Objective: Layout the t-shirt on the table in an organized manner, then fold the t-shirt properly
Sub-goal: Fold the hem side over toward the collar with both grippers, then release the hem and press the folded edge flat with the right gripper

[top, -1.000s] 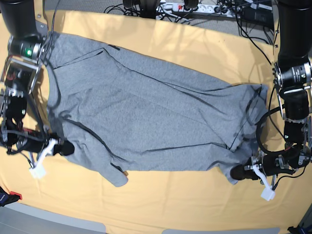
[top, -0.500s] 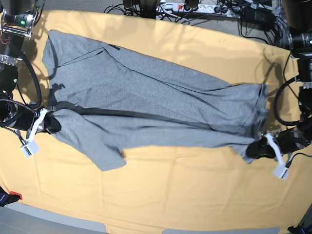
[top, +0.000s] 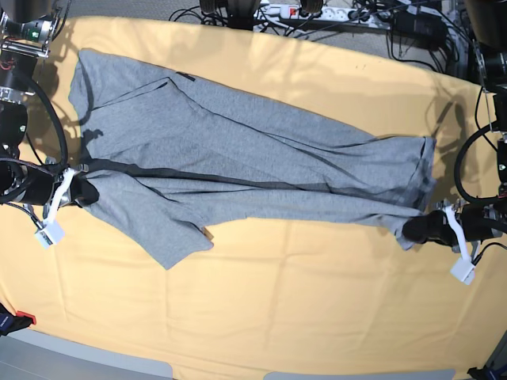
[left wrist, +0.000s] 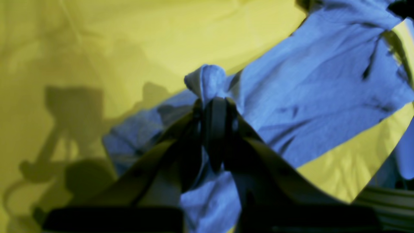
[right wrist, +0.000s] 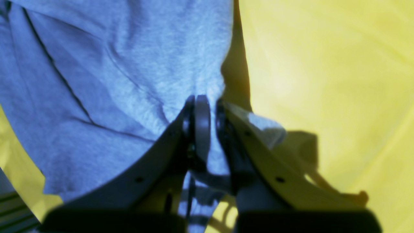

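The heather-grey t-shirt [top: 238, 142] lies slantwise across the yellow-orange table [top: 301, 301]. Its near edge is stretched taut between my two grippers, with a dark shadow line beneath it. At the base view's left, my right gripper [top: 85, 192] is shut on a bunch of shirt fabric [right wrist: 181, 64]; a small tuft pokes out beside its jaws [right wrist: 202, 103]. On the right of that view my left gripper [top: 413, 231] is shut on the other end, with a knob of cloth [left wrist: 207, 79] sticking past its tips [left wrist: 213, 103]. A sleeve [top: 170, 241] hangs toward the front.
Cables and a power strip [top: 317, 12] run along the table's back edge. A small red object [top: 22, 319] sits at the front left corner. Both arms' cables and white tags [top: 463, 269] hang near the grippers. Bare cloth stretches in front of the shirt.
Both grippers have moved outward and away from the table's front edge, still shut on the shirt. The near edge has lifted and pulled taut, and the sleeve has swung along with it.
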`<state>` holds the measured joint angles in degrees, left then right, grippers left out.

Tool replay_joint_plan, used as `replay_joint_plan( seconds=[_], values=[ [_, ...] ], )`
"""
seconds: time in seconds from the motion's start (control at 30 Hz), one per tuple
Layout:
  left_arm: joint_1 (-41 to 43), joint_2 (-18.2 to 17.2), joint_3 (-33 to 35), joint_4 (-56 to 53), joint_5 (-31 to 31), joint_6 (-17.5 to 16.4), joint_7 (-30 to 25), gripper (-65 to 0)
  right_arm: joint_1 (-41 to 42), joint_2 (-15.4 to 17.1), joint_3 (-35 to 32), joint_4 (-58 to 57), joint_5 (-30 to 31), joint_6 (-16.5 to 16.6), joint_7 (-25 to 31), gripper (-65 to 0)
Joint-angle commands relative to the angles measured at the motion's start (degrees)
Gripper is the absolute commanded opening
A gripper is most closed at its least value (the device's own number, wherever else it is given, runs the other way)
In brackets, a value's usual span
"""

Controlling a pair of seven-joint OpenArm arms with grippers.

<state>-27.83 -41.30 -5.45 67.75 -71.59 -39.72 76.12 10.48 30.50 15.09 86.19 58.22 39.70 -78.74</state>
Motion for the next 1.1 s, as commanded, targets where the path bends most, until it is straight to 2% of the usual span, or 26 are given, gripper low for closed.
replay_joint_plan(
  seconds=[0.0, 0.13, 0.3, 0.43, 0.47, 0.5, 0.53, 0.6, 0.63, 0.67, 0.7, 0.8, 0.9, 1.0, 1.07],
  values=[
    [-1.5, -2.6, -0.6, 0.8, -1.2, -0.3, -1.1, -65.0, 0.8, 2.0, 0.4, 0.9, 1.0, 0.3, 0.4, -65.0],
    [-1.4, -4.7, -0.6, 0.8, -1.2, -0.3, -1.1, -65.0, 0.0, 3.0, 0.4, 0.9, 0.9, 0.3, 0.2, -65.0],
    [-0.2, -4.3, -0.5, 0.8, -4.0, -0.3, -1.0, -65.0, -0.5, 2.8, 0.4, 0.9, 2.0, 0.3, 0.0, -65.0],
    [1.8, -4.3, -0.6, 0.8, -1.4, -0.3, -1.1, -65.0, -0.5, 2.9, 0.4, 0.9, 1.8, 0.3, -0.9, -65.0],
    [2.2, -4.3, -0.6, 0.8, -1.3, -0.3, -1.0, -65.0, -0.4, 2.9, 0.4, 0.9, 1.8, 0.3, -0.8, -60.8],
    [2.5, -4.3, -0.5, 0.8, -1.3, -0.3, -1.0, -65.0, -0.3, 2.9, 0.4, 0.9, 1.8, 0.3, -0.8, -53.2],
    [2.6, -4.3, -0.5, 0.8, -1.4, -0.3, -1.0, -59.0, -0.1, 2.9, 0.4, 0.9, 1.8, 0.3, -0.8, -44.6],
    [2.6, -4.3, -0.5, 0.8, -1.6, -0.3, -1.1, -41.1, 0.2, 3.0, 0.4, 0.9, 1.9, 0.3, -0.5, -29.8],
    [2.6, -4.3, -0.6, 0.8, -1.9, -0.3, -1.4, -33.4, 0.5, 3.0, 0.4, 0.9, 2.1, 0.3, -0.4, -26.4],
    [2.6, -4.3, -0.6, 0.8, -2.0, -0.3, -2.0, -28.3, 0.9, 3.0, 0.4, 0.9, 2.0, 0.3, -0.5, -25.8],
    [2.6, -4.3, -0.6, 0.8, -2.0, -0.3, -2.6, -26.2, 1.4, 3.0, 0.4, 0.9, 2.0, 0.3, -0.5, -25.8],
    [2.6, -4.3, -0.6, 0.8, -2.0, -0.3, -2.8, -26.0, 3.2, 3.0, 0.4, 0.9, 2.1, 0.3, -0.2, -25.8],
    [2.6, -4.3, -0.6, 0.8, -2.0, -0.3, -2.8, -26.0, 4.3, 2.0, 0.3, 0.9, 1.9, 0.3, 4.6, -25.8],
    [2.6, -4.3, -0.6, 0.8, -2.0, -0.3, -4.2, -26.0, 4.7, -1.1, 0.3, 0.8, -1.4, 0.3, 10.4, -25.8],
    [2.6, -4.3, -0.6, 0.8, -2.0, -0.3, -4.3, -26.0, 5.0, -3.8, 0.3, -0.3, -4.6, 0.3, 12.0, -25.9]
  ],
)
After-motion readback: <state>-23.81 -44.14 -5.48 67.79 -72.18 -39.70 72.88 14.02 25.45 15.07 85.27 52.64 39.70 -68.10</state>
